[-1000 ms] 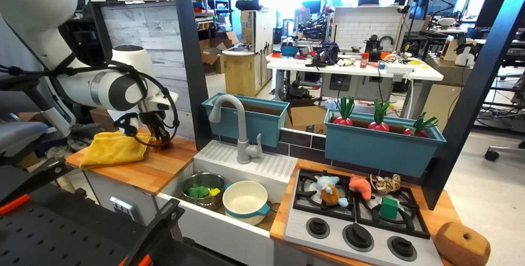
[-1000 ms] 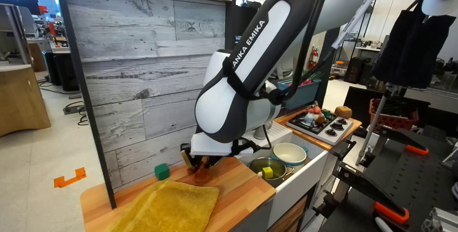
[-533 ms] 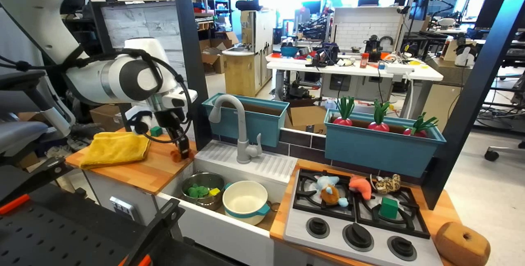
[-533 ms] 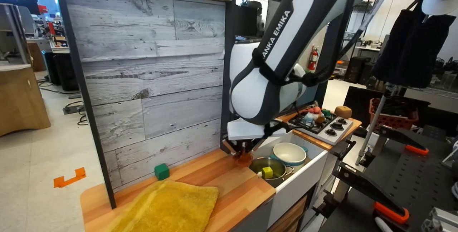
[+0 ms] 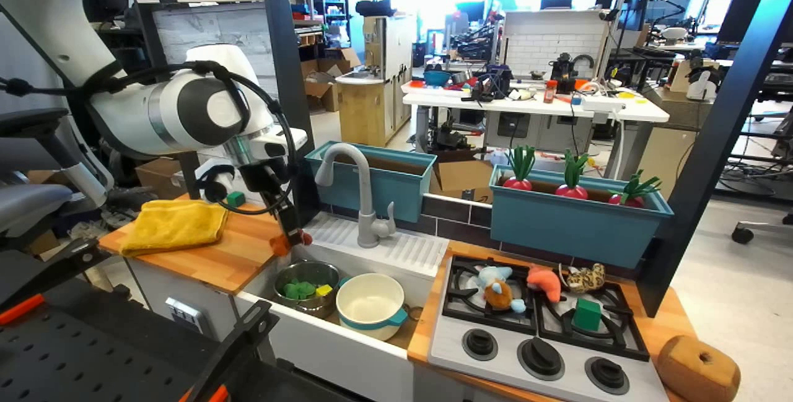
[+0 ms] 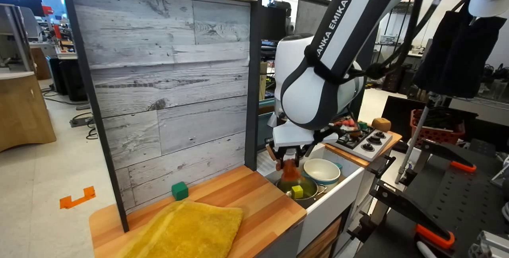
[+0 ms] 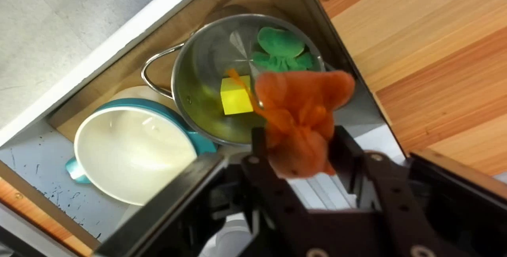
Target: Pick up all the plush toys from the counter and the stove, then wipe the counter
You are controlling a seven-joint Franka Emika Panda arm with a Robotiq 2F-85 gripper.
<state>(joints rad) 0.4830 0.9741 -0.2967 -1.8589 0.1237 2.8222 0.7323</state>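
My gripper [image 7: 301,140] is opening around an orange plush toy [image 7: 305,90]. It has the toy above the sink, over the edge of the steel pot [image 7: 180,67]. The toy also shows in both exterior views [image 5: 280,245] [image 6: 291,172]. A green plush toy [image 7: 280,42] lies inside the pot. On the stove [image 5: 508,362] lie a light blue and brown plush [image 5: 499,294], a coral plush [image 5: 545,283] and a spotted plush [image 5: 585,278]. The wooden counter [image 6: 270,214] bears a folded yellow cloth [image 6: 191,230].
A yellow block [image 7: 236,96] is in the pot. A cream pot [image 5: 370,300] stands beside it in the sink. The faucet [image 5: 365,197] rises behind. A green cube [image 6: 179,191] sits at the counter's back, another green block [image 5: 587,315] on the stove. A brown block [image 5: 699,368] stands beside the stove.
My gripper has carried the orange toy from the back of the counter, past the counter's edge, to over the sink and the steel pot. The cloth and stove toys have not moved.
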